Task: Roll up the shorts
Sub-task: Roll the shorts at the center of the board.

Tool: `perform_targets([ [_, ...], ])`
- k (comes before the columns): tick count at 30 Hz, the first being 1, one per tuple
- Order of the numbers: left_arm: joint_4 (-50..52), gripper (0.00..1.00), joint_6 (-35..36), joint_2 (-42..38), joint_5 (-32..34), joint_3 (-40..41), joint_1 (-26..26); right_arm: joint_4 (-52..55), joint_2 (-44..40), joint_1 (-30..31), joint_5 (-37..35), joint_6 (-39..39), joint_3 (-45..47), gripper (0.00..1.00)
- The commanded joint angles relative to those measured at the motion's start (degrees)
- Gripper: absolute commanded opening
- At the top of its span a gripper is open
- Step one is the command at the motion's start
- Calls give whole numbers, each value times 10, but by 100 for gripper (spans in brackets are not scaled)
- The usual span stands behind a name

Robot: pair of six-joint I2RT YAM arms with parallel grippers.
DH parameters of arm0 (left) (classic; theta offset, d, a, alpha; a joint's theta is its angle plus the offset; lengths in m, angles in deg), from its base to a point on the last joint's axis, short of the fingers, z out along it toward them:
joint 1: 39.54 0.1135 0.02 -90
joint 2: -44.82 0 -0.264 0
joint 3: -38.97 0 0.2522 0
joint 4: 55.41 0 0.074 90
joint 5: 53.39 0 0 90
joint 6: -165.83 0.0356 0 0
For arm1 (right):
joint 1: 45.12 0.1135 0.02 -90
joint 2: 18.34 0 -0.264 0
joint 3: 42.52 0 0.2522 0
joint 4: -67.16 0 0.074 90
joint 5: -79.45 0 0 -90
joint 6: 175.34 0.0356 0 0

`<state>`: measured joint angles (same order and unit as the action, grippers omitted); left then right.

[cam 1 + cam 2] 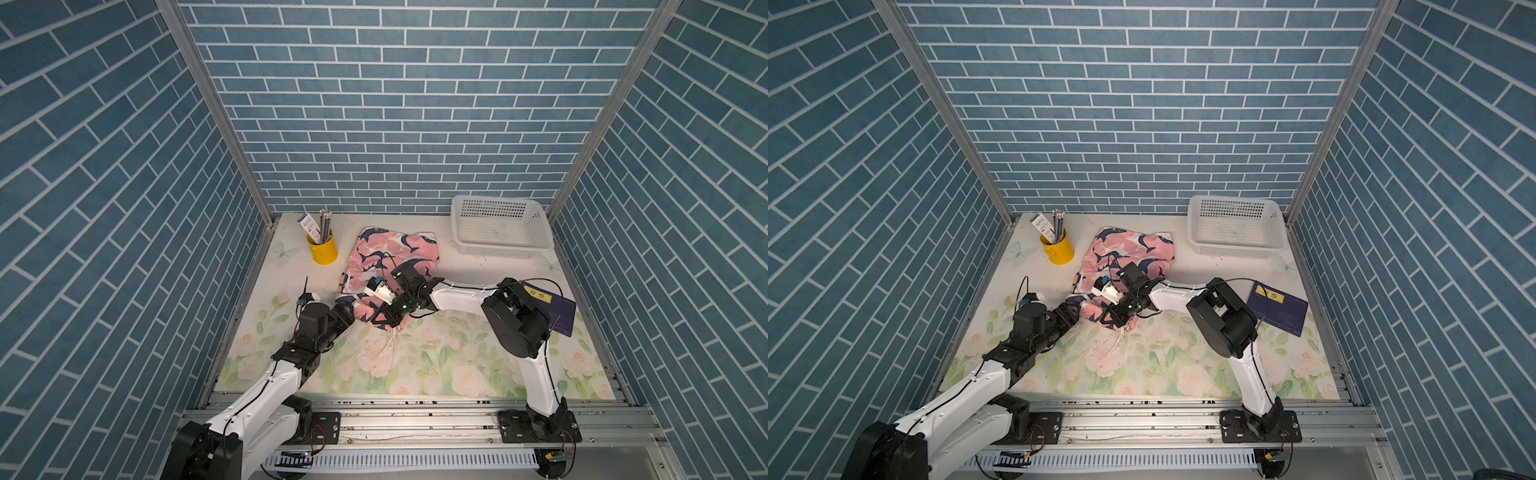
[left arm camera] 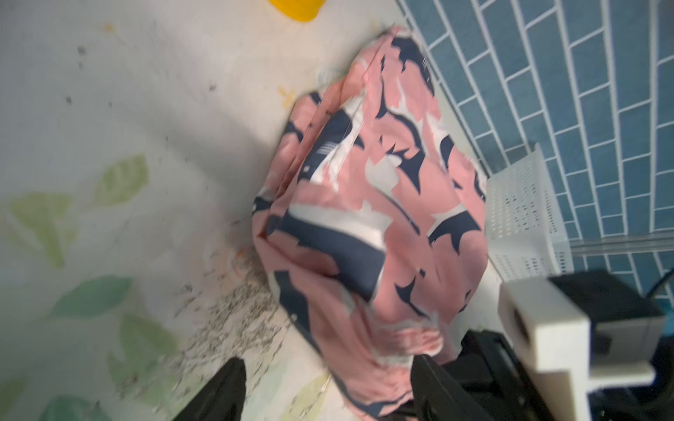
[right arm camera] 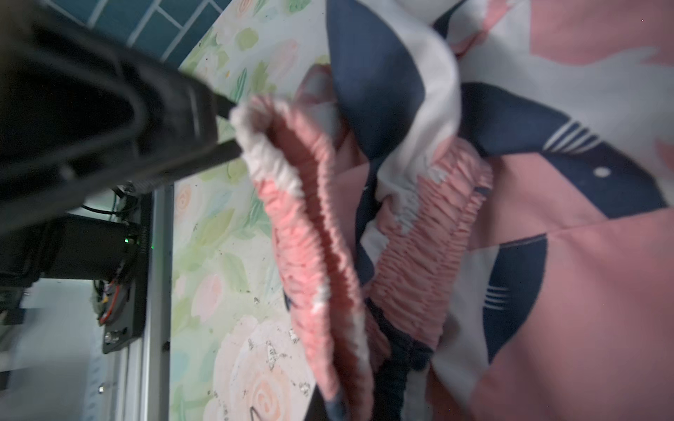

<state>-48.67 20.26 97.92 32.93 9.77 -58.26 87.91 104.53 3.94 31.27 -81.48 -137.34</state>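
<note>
The pink shorts [image 1: 395,253] [image 1: 1133,249] with navy-and-white sharks lie crumpled in the middle of the table, waistband end toward the front. My right gripper [image 1: 385,321] [image 3: 350,401] is shut on the gathered waistband [image 3: 310,237], holding a fold of it raised. My left gripper [image 1: 356,309] [image 2: 328,397] sits at the shorts' [image 2: 364,218] near left corner with its jaws open; the fabric's edge lies between the fingers [image 2: 226,390], against the one nearer the right arm. The white drawstring [image 1: 390,347] trails onto the floral mat.
A yellow cup [image 1: 322,248] [image 1: 1058,249] of pencils stands at the back left. A white mesh basket [image 1: 500,226] [image 1: 1235,226] sits at the back right, and a dark blue book [image 1: 555,311] lies by the right wall. Blue brick walls enclose three sides.
</note>
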Motion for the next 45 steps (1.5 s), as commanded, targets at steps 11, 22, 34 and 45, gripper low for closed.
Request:
perform_targets([
  [11,-289,79,5,162,1,23,-21,-25,58,-25,138,112,-11,0],
  [22,-330,64,-5,310,12,-19,-19,-38,72,-30,157,131,-16,0],
  [34,-186,0,13,321,3,-94,-9,42,-52,-40,-75,16,26,39],
  [45,-86,0,12,345,-38,-164,-7,-59,-188,112,-488,-177,177,51],
])
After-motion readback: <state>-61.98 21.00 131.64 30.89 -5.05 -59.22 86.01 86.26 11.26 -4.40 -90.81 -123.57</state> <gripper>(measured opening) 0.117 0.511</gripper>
